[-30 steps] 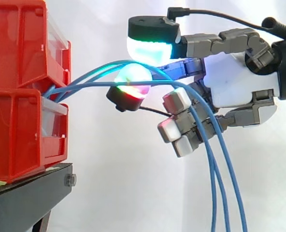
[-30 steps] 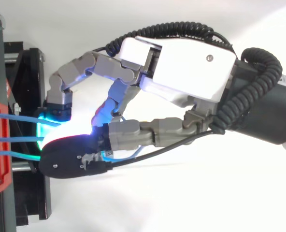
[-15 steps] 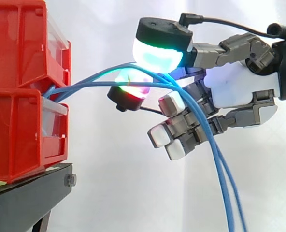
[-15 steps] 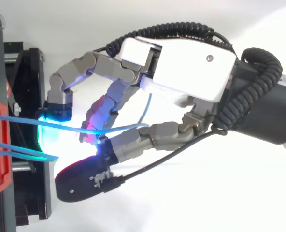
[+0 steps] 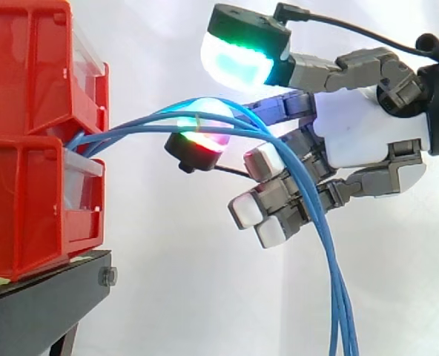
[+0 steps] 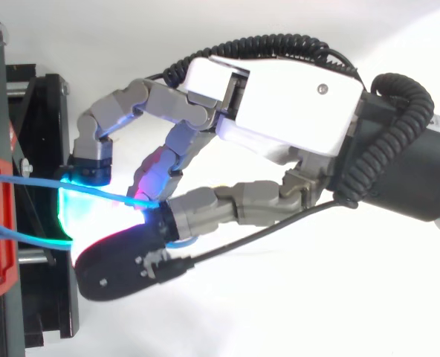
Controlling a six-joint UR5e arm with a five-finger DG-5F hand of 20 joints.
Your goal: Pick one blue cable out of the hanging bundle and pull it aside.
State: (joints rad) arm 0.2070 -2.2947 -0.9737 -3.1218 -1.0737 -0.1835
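— What changed?
— We see the thumb [image 5: 238, 63] go up. The hand [image 5: 368, 137] is spread now and pinches nothing. The cables [image 5: 341, 297] lie over one finger [image 5: 201, 141], near the bins [image 5: 34, 185].
— One picked?
— Hard to tell; maybe not. We'd pinch again.

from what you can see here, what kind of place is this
Probably a robotics lab test rig: stacked red bins on a black stand before a white curtain, with blue cables hanging from them and a robot hand among the cables.
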